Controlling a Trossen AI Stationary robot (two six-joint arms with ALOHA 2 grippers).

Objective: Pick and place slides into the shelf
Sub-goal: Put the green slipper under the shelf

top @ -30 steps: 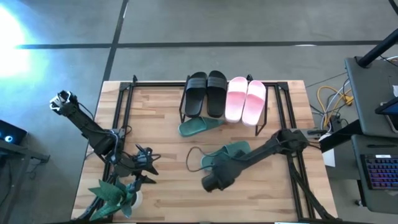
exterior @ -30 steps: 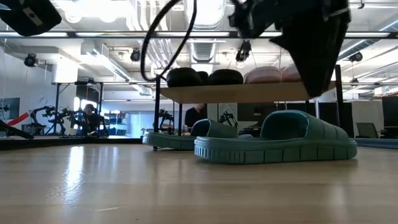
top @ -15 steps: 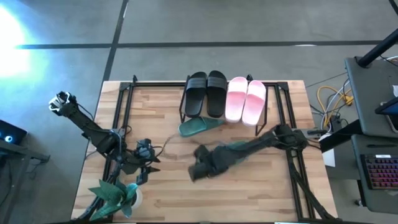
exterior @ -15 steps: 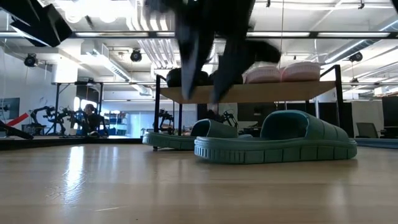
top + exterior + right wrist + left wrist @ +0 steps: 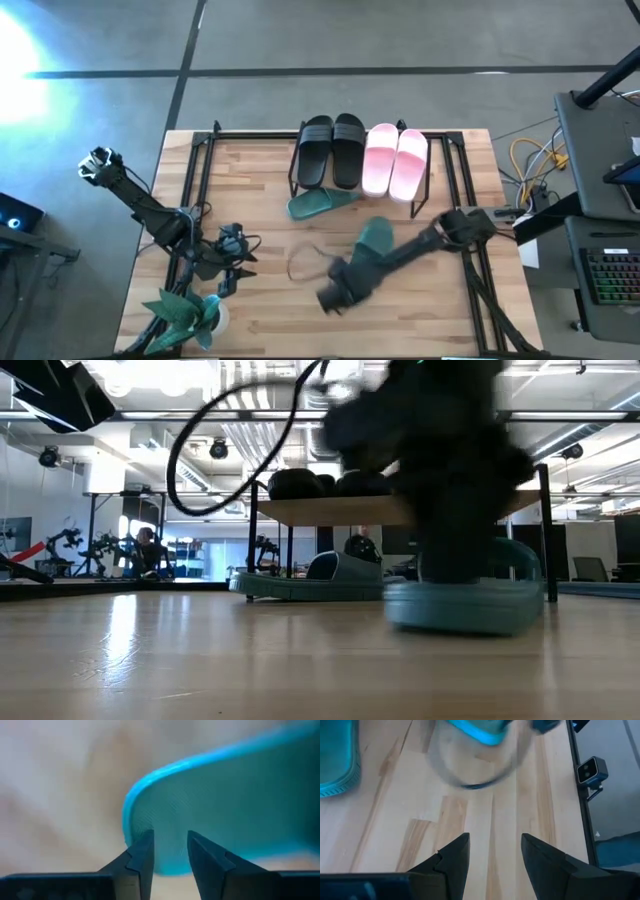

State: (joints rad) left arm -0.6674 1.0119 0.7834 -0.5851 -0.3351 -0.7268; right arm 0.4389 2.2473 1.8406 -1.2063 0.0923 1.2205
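While right gripper (image 5: 169, 851) jaws straddle teal slide (image 5: 240, 810) rim, part-closed: seat deeper, clamp firmly, then lift toward shelf (image 5: 362, 150). Left gripper (image 5: 492, 851) jaws released, idle.

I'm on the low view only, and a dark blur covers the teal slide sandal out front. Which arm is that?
Observer: The right arm. Its right gripper hangs at the end of the teal-green slide sandal that points away from the shelf.
Operator: What's on the shelf?
Observer: The light wooden plank shelf carries the black pair of slides and the light pink pair, side by side.
Operator: And the left arm?
Observer: The left gripper waits beside the teal-green potted plant, fingers open and empty.
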